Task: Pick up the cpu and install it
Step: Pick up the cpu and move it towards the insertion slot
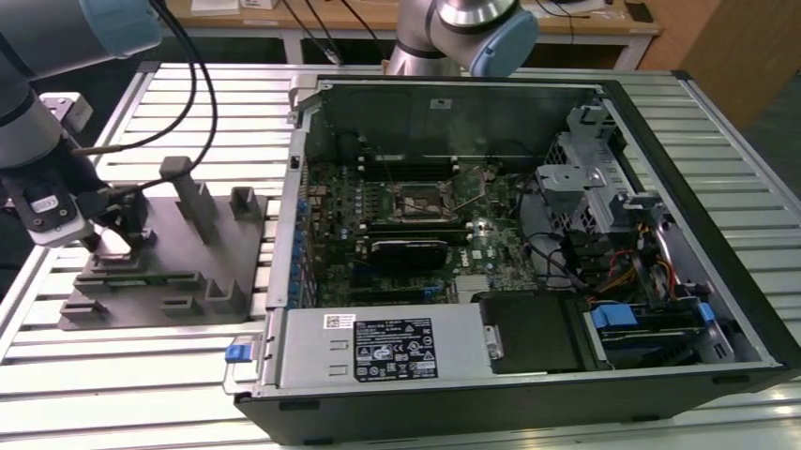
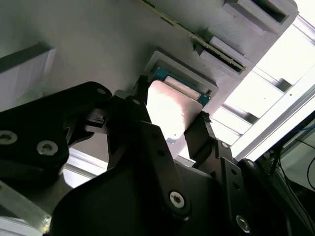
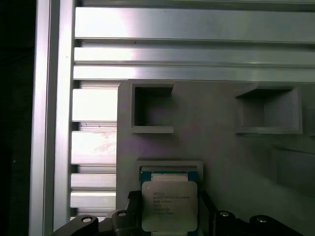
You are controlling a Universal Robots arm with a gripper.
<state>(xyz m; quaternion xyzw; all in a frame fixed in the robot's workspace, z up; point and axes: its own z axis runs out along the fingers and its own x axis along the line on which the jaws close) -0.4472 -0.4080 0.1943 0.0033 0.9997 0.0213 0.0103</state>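
I see the gripper pinching the cpu by two edges at its pocket in the grey fixture, its near edge cut off in the first wrist view, and farther out, the exterior view places this at 9 o'clock from the computer case.

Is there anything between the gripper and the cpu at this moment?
Nothing visible stands between them. In the second wrist view the gripper is closed on two opposite edges of the cpu, which lies at its recess in the grey fixture.
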